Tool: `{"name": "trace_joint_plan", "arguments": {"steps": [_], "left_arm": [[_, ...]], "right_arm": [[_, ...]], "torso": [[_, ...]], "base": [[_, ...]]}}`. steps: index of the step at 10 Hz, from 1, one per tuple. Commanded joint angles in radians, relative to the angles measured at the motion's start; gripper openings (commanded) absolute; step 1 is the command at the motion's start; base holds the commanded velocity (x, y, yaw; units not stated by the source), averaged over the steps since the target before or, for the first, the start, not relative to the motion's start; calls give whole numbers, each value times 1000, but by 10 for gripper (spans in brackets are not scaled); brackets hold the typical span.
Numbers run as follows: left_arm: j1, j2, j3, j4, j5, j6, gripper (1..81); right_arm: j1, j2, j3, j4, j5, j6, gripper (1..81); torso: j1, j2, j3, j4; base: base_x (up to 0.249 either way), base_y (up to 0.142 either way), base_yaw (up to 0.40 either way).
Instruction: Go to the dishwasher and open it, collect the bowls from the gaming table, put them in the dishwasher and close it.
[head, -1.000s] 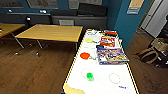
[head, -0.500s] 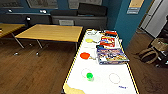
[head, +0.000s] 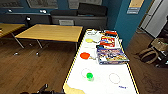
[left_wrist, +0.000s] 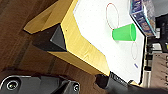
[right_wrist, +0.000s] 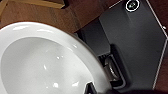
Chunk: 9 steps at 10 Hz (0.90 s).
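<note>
Bowls (head: 85, 55) glossy plastic, round | gaming table (head: 105, 86) smooth white, yellow-edged

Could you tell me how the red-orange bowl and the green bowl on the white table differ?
The red-orange bowl is wide and shallow; the green bowl is narrower and taller, cup-like in the left wrist view. The green one stands nearer the robot's end. Both stand apart on the gaming table.

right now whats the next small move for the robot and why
Probably stay in place and reach the left arm toward the green bowl. It is the nearest task item, standing upright near the table's close end, with the red-orange bowl farther along. The right wrist view shows a white bowl up close, so that arm looks occupied.
</note>
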Motion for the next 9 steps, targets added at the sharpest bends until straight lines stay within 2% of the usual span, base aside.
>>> {"name": "trace_joint_plan", "arguments": {"steps": [1,4,6,9], "left_arm": [[-211,8,-15,1,142,-99,811],[-267,110,-91,51,161,-97,811],[-303,176,-173,64,214,-97,811],[-389,225,-186,70,248,-97,811]], "right_arm": [[43,-27,20,-24,-57,-5,10],[51,-29,19,-24,-57,-5,10],[51,-32,19,-24,-57,-5,10],[58,-30,19,-22,-57,-4,10]], "torso": [[0,0,0,0],[0,0,0,0],[0,0,0,0],[0,0,0,0]], "base": [[0,0,0],[0,0,0],[0,0,0],[0,0,0]]}}
